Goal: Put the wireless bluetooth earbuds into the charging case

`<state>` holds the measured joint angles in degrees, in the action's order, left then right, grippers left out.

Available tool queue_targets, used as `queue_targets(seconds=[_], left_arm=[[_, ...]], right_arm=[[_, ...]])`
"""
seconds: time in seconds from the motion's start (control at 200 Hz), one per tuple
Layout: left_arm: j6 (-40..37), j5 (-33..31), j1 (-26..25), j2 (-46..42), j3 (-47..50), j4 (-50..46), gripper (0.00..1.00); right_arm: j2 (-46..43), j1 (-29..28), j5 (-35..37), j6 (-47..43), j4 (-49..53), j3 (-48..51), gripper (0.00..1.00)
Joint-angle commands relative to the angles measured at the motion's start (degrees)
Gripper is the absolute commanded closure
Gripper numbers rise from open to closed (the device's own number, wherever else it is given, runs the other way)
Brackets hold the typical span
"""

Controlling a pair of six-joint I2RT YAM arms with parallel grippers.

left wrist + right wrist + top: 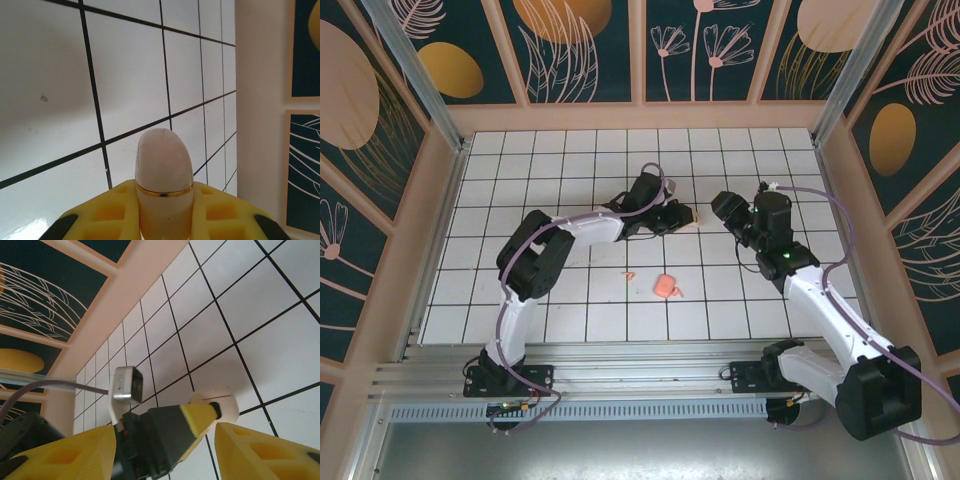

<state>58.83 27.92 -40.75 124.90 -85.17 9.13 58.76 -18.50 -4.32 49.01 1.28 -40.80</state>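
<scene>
While our left fingers [100, 215] clamp tight on case [164, 170] over bench [570, 160], right fingers [260, 450] hang half open, empty, just beside. Risk: case juts far out; if we nudge it, smooth shell slips free.

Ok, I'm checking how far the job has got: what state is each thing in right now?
left gripper: shut on the charging case.
charging case: lid closed, held between the left gripper's fingers.
right gripper: open, holding nothing.
earbuds: lying loose on the tiles, not in the case, apart from both grippers.
</scene>
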Motion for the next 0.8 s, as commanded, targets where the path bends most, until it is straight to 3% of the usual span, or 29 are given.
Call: queue_targets(seconds=[0.0,0.255,0.796], left_arm=[[2.1,-1.0,-0.2,1.9,-4.5,-3.8,0.9],[4.0,-4.7,-0.5,3.7,-5.8,-5.1,0.88],[4.8,-5.0,-0.7,6.9,-6.9,-6.2,0.81]], right_arm=[[-2.9,0.3,1.7,1.2,-1.3,0.9,0.45],[-4.3,0.3,2.1,1.1,-0.4,0.6,0.45],[-4.3,0.3,1.8,1.0,0.7,-0.8,0.45]])
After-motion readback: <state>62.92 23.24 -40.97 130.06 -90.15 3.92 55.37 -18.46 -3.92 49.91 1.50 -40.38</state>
